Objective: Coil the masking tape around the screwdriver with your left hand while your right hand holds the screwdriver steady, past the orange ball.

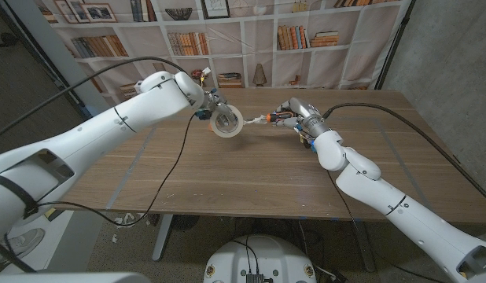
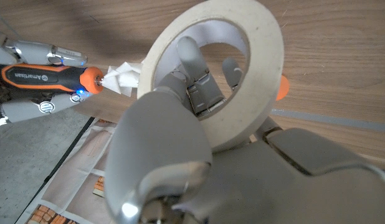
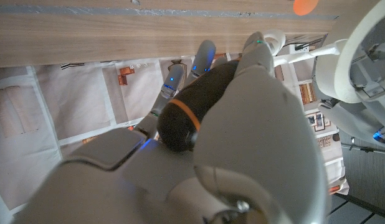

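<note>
My left hand had its fingers poked through the round white roll of masking tape, holding it up. My right hand wrapped its fingers around the black and orange screwdriver, just beside the roll. The tape could bunch up or tear if I pulled crooked. The small orange ball sat near my left fingers on the brown wooden surface. Bookshelves stood behind.
</note>
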Robot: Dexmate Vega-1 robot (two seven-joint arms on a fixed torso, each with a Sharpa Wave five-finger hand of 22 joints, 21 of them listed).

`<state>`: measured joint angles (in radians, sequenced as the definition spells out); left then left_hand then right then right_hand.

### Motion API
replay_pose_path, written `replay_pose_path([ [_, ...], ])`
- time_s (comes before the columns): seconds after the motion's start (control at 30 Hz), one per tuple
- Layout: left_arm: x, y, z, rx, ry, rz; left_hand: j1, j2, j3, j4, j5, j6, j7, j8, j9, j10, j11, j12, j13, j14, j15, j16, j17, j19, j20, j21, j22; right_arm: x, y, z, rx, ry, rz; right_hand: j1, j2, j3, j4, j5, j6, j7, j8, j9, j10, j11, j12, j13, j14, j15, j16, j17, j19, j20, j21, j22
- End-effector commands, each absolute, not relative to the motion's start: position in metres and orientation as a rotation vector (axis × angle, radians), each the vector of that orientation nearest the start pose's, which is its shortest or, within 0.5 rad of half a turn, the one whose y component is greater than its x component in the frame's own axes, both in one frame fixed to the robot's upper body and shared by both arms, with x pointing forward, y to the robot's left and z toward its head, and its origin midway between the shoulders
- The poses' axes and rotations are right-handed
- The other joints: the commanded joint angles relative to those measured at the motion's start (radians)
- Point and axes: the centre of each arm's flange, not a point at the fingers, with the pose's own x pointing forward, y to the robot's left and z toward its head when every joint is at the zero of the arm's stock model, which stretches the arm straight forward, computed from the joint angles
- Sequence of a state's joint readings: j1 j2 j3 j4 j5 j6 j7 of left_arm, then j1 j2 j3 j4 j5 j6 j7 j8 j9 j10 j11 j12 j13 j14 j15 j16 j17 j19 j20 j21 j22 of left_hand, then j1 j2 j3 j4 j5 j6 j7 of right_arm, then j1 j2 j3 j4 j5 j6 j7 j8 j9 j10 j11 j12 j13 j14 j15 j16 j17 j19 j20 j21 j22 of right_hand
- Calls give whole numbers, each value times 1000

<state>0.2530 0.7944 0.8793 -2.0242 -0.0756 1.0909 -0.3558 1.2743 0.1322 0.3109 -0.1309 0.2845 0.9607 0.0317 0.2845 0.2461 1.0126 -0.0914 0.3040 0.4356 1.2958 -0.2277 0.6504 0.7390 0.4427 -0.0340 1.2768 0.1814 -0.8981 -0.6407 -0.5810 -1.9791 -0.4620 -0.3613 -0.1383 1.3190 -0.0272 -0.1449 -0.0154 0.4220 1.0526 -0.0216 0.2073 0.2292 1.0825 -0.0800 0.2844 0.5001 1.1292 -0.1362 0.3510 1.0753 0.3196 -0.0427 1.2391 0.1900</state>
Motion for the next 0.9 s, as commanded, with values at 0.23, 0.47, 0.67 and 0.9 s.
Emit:
replay_pose_path([
  [0.23,582,157,104,1340,69,-152,8,0,-3,2,-5,-3,-9,-10,-1,11,-14,-10,-5,-11,-2,-15,-3,-8,5,-4,1,565,-131,9,-1315,-610,-74,194,198,-4,7,1,41,-62,-3,2,-14,0,-8,10,83,-94,-12,-5,-6,-152,8,2],
  [0.47,582,150,100,1445,75,-76,13,3,-2,1,-10,-10,-21,-22,-4,3,-19,-26,-16,-39,-3,-49,-24,-25,5,-9,2,569,-122,10,-1407,-565,-100,199,205,0,11,-2,20,-68,-8,3,-30,-2,-12,18,74,-94,-26,-14,-9,-153,13,2],
  [0.67,579,144,99,1553,69,4,17,-28,-18,-8,-25,-37,-44,-48,-7,-47,-29,-59,-28,-97,-7,-114,-56,-64,11,-20,2,571,-116,13,-1510,-456,-103,219,210,36,21,-35,-58,-85,-18,9,-95,-6,-58,2,24,-97,-78,-45,-39,-152,18,-3],
  [0.9,576,143,100,1582,63,18,26,-48,-57,10,-10,-235,-32,-101,-8,-219,-4,-98,-1,-364,-8,-384,-227,-149,84,-87,-8,574,-115,12,-1571,-377,-127,166,201,47,78,-97,-182,-116,-16,6,-236,-12,-101,-39,-169,-96,-181,-220,-100,-135,-28,-18],
])
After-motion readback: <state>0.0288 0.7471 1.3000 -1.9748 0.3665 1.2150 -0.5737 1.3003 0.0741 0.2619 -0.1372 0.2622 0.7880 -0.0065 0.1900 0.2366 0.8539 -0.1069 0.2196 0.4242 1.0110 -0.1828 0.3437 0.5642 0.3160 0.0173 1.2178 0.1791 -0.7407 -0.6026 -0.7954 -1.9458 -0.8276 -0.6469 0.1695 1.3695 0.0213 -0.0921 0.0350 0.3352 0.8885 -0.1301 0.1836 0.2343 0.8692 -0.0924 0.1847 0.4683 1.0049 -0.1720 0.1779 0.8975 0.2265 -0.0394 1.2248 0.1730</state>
